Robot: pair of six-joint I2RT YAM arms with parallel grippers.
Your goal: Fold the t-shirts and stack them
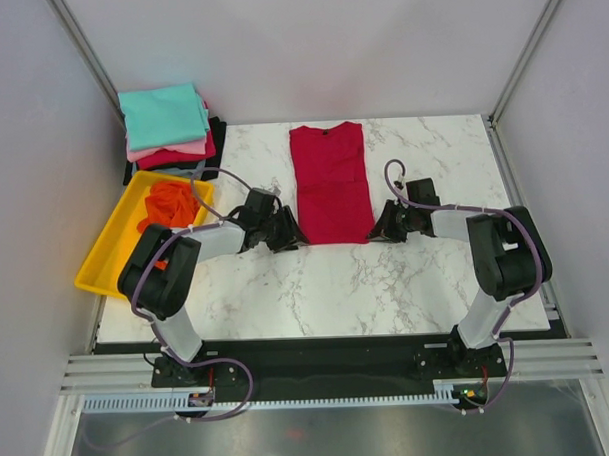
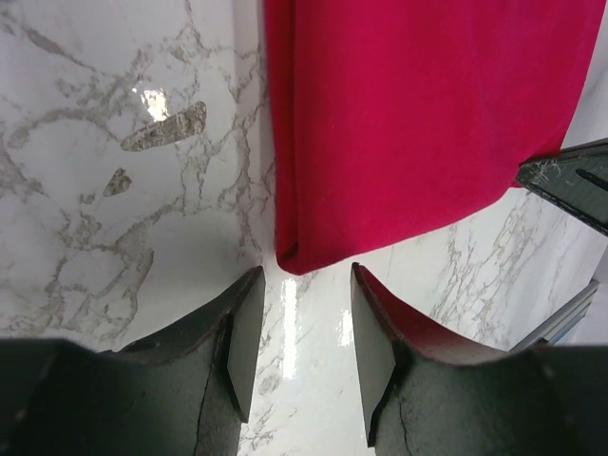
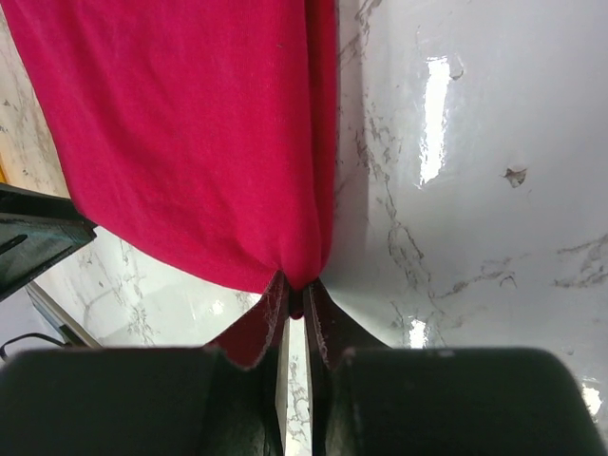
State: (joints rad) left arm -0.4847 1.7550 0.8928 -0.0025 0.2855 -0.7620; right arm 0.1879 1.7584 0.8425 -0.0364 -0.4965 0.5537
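Right end effector (image 3: 295,294), black, two-finger: closed on the near right hem corner of the crimson red cloth t-shirt (image 1: 328,182); the cloth puckers into the pinch.

Left end effector (image 2: 306,277), black, two-finger: open, with one jaw to either side of the near left hem corner and just short of it. No cloth lies between them.

Handling (judged): light, limp and soft, with no stiffness of its own. Lifted from one corner it would likely sag and skew. Best taken at both near hem corners, through all layers, and raised evenly. The matte knit should grip well, though it may slide on the glossy surface beneath.

Appearance: uniform crimson, no print visible. Folded lengthwise into a long narrow panel with the sleeves tucked in, rounded fold edges and a dark neckline mark at the far end.

Location: flat at the middle of the white marbled counter (image 1: 387,285), neckline far, hem near.

Associated items: stack of folded t-shirts (image 1: 166,128), teal on top, then pink, red and dark layers, at the far left corner. Crumpled bright orange t-shirt (image 1: 171,203) in a yellow plastic tray (image 1: 106,260) at the left edge.
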